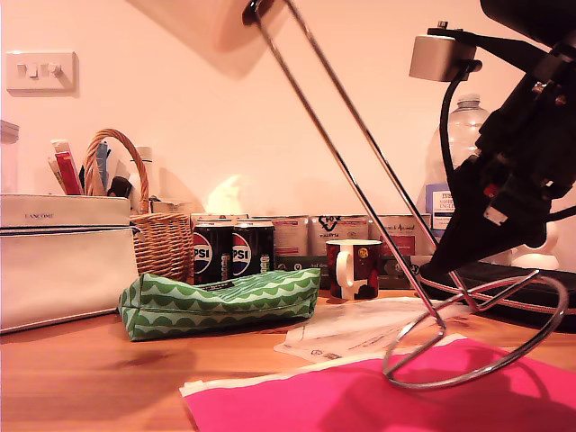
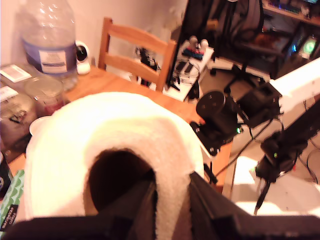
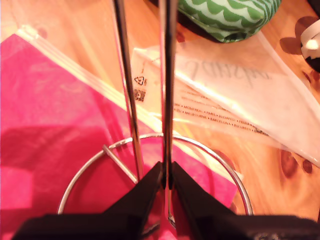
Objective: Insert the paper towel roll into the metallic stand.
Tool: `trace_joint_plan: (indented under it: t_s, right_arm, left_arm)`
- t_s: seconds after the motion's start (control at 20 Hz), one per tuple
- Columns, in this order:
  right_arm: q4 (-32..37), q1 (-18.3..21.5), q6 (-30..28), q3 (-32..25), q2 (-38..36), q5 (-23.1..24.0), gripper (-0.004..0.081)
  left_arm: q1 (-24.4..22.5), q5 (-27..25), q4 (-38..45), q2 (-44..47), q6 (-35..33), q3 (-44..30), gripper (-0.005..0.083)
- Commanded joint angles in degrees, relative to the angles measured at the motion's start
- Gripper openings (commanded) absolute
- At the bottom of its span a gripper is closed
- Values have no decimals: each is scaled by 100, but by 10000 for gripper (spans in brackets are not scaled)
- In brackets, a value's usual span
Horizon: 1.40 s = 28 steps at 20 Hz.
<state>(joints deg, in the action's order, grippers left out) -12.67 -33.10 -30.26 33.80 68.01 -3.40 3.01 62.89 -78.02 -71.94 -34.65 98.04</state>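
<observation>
The paper towel roll (image 2: 100,145) fills the first wrist view, white and end-on with its dark core showing. My first gripper (image 2: 172,200) is shut on the roll's wall, one finger in the core and one outside. In the exterior view the roll (image 1: 193,27) is a pale blur at the top edge, touching the top of the metallic stand (image 1: 360,180). The stand leans toward the exterior view's left, its ring base (image 1: 504,360) tipped up over the pink sheet. My second gripper (image 3: 166,180) is shut on one upright wire (image 3: 167,75) just above the ring, and shows black (image 1: 450,265) at the exterior view's right.
A green patterned pouch (image 1: 220,301), a printed clear bag (image 1: 351,328) and a pink sheet (image 1: 360,400) lie on the wooden table. Behind stand a mug (image 1: 353,268), cola cans (image 1: 229,252), a wicker basket (image 1: 157,234), a white case (image 1: 63,261) and a water bottle (image 1: 468,121).
</observation>
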Motion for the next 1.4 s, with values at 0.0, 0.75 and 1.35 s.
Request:
trace_joint_plan:
  t_s: [0.0, 0.75, 1.35]
  right_arm:
    - [61, -39, 22, 245, -39, 9, -13]
    - [804, -595, 804, 267, -42, -267, -13]
    - [638, -595, 1082, 267, -42, -260, -13]
  left_arm:
    - [24, 13, 44, -85, 13, 22, -22]
    - [767, -1115, 131, -157, 81, 22, -21]
    - [793, -1091, 286, -157, 125, 22, -21]
